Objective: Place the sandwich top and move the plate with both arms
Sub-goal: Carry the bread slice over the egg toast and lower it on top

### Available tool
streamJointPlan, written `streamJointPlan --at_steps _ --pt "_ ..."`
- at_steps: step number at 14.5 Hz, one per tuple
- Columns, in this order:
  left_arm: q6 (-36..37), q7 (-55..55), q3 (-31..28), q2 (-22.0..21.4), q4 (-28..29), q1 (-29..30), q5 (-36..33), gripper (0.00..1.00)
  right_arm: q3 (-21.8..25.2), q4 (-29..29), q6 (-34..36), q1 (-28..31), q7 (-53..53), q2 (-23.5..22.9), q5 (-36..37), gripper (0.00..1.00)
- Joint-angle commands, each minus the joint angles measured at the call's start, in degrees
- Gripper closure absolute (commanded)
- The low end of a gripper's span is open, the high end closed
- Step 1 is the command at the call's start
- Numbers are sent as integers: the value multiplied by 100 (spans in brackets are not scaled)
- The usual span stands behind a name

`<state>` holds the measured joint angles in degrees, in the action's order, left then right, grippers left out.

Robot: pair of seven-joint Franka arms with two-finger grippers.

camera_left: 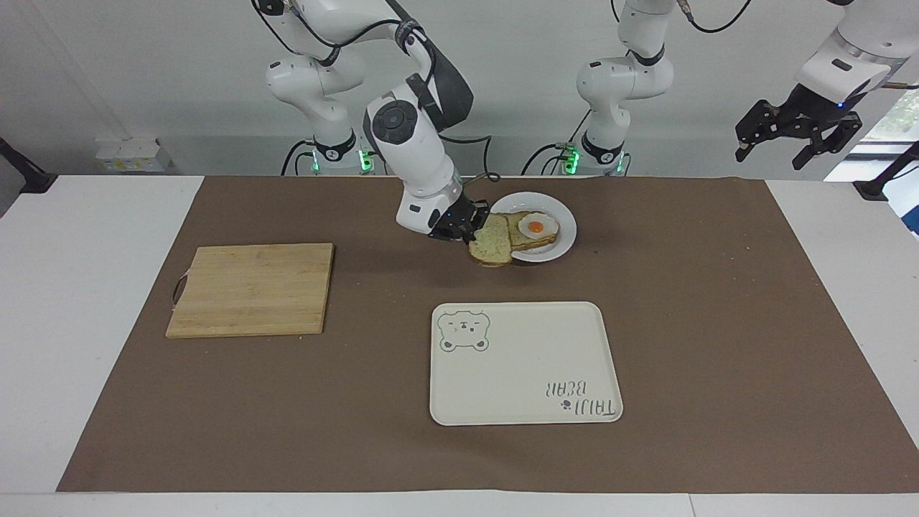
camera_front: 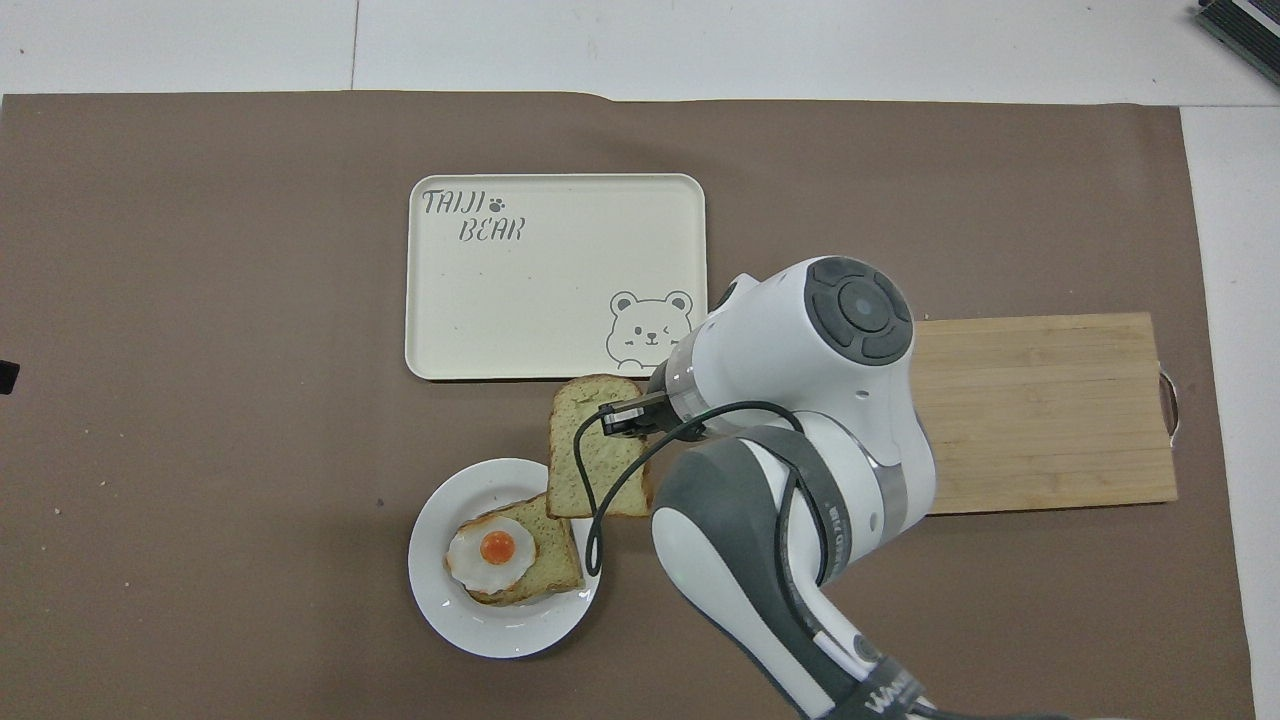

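Plate (camera_front: 455, 620) rim under raised sandwich top (camera_front: 590, 455)

**Bread slice aloft at the plate's edge**

The sandwich top (camera_left: 491, 241), a pale speckled slice with a brown crust and rounded top, is held in the air, tilted, gripped at one side edge by the right gripper (camera_left: 467, 228), whose jaws are closed on it. It hangs over the rim of the plate (camera_left: 563, 220), toward the right arm's end. The small, round, glossy white plate sits on the worktop near the robots, carrying a slice of bread topped with a fried egg (camera_left: 538, 227).
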<state>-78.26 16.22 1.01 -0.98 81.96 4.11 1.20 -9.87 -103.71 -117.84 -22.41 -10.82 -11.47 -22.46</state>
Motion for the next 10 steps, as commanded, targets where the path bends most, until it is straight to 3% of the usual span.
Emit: streamJointPlan --at_steps 1,10 --pt "101 57 75 -43 -40 98 -32 0 -94 -140 -64 -132 -210 22 -206 100" --pt "101 66 75 -43 -40 98 -32 0 -103 -395 -1066 -931 -236 -523 -214 100"
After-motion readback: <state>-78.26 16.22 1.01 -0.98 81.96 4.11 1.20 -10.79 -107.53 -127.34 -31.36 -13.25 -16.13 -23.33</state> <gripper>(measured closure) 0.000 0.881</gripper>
